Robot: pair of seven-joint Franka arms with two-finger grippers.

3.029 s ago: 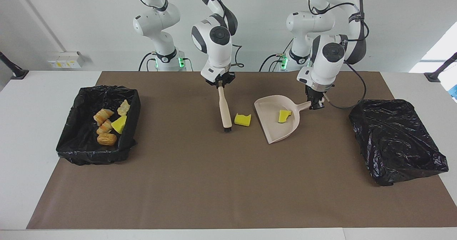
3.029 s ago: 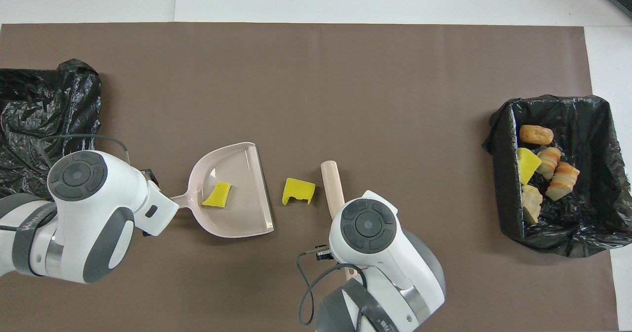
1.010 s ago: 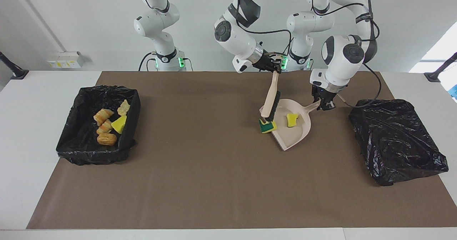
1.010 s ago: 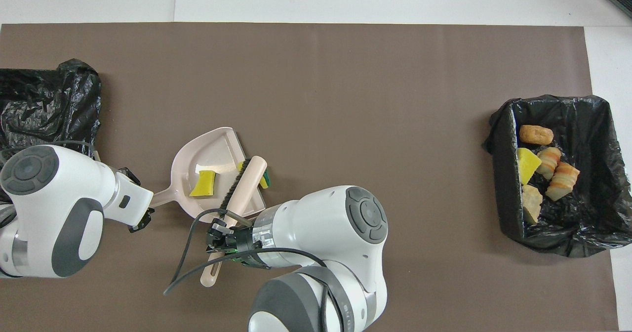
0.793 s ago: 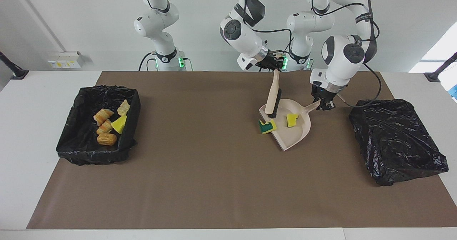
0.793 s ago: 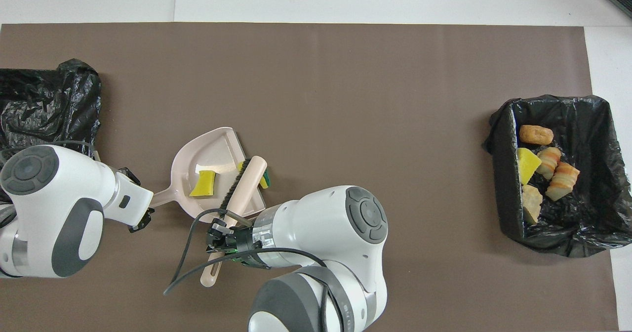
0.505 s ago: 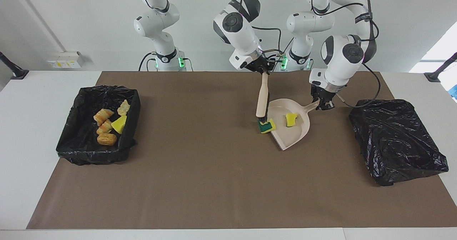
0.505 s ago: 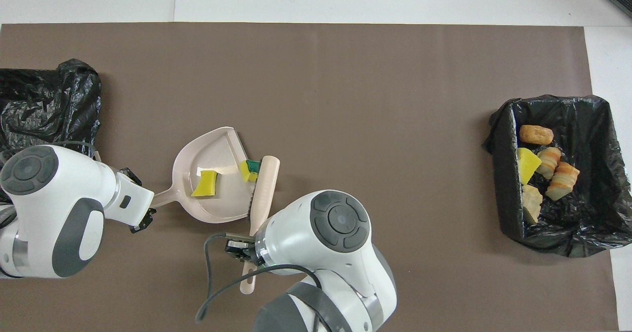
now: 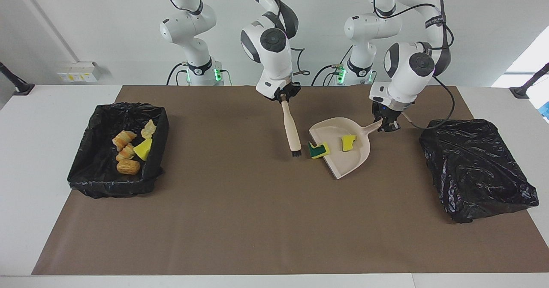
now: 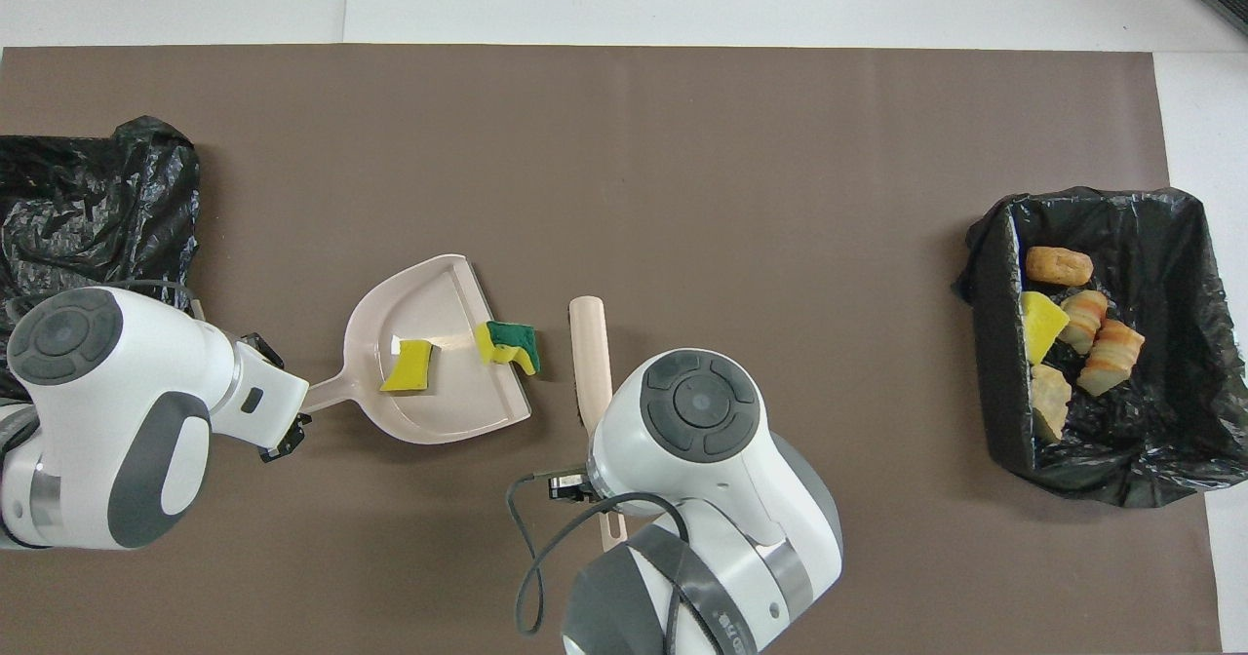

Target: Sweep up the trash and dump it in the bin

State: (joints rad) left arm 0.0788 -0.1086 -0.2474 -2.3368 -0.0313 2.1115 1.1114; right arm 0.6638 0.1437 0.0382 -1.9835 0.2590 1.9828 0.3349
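A beige dustpan (image 9: 349, 161) (image 10: 429, 294) lies on the brown mat. My left gripper (image 9: 386, 126) (image 10: 283, 433) is shut on its handle. One yellow sponge chunk (image 9: 348, 142) (image 10: 408, 366) rests inside the pan. A second piece of trash, a yellow and green sponge (image 9: 318, 150) (image 10: 509, 343), sits at the pan's open lip. My right gripper (image 9: 283, 97) is shut on the handle of the beige brush (image 9: 291, 129) (image 10: 590, 343). The brush hangs bristles down just beside that sponge, toward the right arm's end. In the overhead view the right wrist hides its fingers.
A black-lined bin (image 9: 85, 185) (image 10: 985, 343) at the right arm's end holds several trash pieces. A crumpled black bag over another bin (image 9: 476, 168) (image 10: 88, 207) sits at the left arm's end, close to the dustpan's handle.
The right gripper swung the brush off the pan's lip and back toward the right arm's end. The green and yellow sponge stayed at the lip. The dustpan turned slightly.
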